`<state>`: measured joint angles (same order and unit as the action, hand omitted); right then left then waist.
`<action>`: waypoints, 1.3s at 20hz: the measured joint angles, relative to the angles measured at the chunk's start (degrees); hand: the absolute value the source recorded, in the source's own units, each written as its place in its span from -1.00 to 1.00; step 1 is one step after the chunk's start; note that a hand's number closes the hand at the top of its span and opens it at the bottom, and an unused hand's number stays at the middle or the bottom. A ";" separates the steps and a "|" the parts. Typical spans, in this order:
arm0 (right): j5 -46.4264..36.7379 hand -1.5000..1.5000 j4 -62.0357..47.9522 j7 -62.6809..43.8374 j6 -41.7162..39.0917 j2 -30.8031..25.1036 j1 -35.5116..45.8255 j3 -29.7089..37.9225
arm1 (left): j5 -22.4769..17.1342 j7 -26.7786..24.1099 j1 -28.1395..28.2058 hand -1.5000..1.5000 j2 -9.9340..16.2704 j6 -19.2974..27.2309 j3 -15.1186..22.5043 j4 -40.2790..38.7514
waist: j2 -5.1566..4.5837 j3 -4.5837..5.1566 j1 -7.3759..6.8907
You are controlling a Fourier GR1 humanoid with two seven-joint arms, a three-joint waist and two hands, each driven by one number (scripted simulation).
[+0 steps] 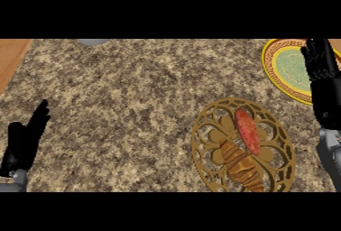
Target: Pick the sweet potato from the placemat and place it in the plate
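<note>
A reddish-orange sweet potato (247, 131) lies lengthwise on a round golden openwork placemat (208, 135) at the lower right of the counter. A plate (286, 67) with a yellow patterned rim and pale green centre sits at the upper right, partly cut off by the view's edge. My right hand (321, 67) reaches up along the right edge with straight fingers over the plate's right part, holding nothing; it is above and right of the sweet potato. My left hand (26, 135) rests open at the lower left, fingers up.
The counter is speckled brown granite (133, 90). A wooden strip (10, 58) borders it at the upper left. A small grey object (92, 42) peeks in at the top edge.
</note>
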<state>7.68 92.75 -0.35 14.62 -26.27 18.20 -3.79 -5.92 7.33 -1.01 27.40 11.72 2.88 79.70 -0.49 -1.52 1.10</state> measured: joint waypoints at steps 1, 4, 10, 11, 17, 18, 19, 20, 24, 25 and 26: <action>1.73 -1.00 0.30 -0.26 -0.52 0.65 -0.35 0.78 | 0.37 0.03 -0.16 0.00 0.14 -0.06 0.11 0.36 | 0.13 0.31 -0.16; 10.43 -1.00 -0.04 -1.73 -2.46 5.22 -0.08 3.21 | 1.80 -2.85 0.24 0.00 1.19 -0.32 0.22 1.77 | 0.37 0.86 -1.00; 11.92 -1.00 1.07 -3.73 4.27 9.70 -2.73 5.48 | 3.84 -10.08 3.06 0.00 1.25 -0.77 1.05 4.26 | 0.67 1.40 -1.16; 11.51 -1.00 2.67 -2.50 5.97 11.10 -4.51 5.75 | 3.94 -10.52 3.58 0.00 1.43 -0.97 0.96 4.67 | 0.71 1.43 -0.97; 9.89 -1.00 14.59 2.37 12.55 18.57 -15.29 4.87 | 5.16 -14.26 5.70 0.00 0.02 -1.35 0.75 4.36 | 0.71 1.51 -0.61; 10.86 -1.00 16.54 2.71 11.08 18.11 -17.73 5.54 | 5.33 -14.50 5.65 0.00 -0.16 -1.66 0.60 4.04 | 0.70 1.52 -0.59; 11.38 -1.00 18.77 2.41 9.74 17.57 -20.40 5.49 | 5.66 -14.52 6.03 0.00 -0.38 -1.65 0.67 4.59 | 0.70 1.52 -0.56; 12.18 -1.00 19.99 1.75 8.11 16.49 -21.87 6.00 | 5.61 -14.23 6.20 0.00 -0.41 -1.99 0.46 5.05 | 0.69 1.51 -0.60; 11.87 -1.00 24.14 -5.33 3.37 9.41 -25.11 5.30 | 6.12 -14.93 7.14 0.00 -0.97 -1.90 0.33 5.46 | 0.67 1.56 -0.67; 11.75 -1.00 24.07 -6.89 1.83 7.12 -25.54 5.66 | 6.43 -14.56 7.12 0.00 -1.20 -1.63 0.54 5.88 | 0.65 1.56 -0.72; 11.42 -1.00 24.33 -8.47 0.33 4.92 -26.31 5.68 | 6.60 -14.78 7.38 0.00 -1.32 -1.51 0.52 5.75 | 0.63 1.57 -0.73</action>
<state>19.10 117.08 -8.81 14.95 -21.34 -8.11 1.90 0.68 -7.46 6.37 26.09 10.21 3.40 85.45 0.15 0.05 0.37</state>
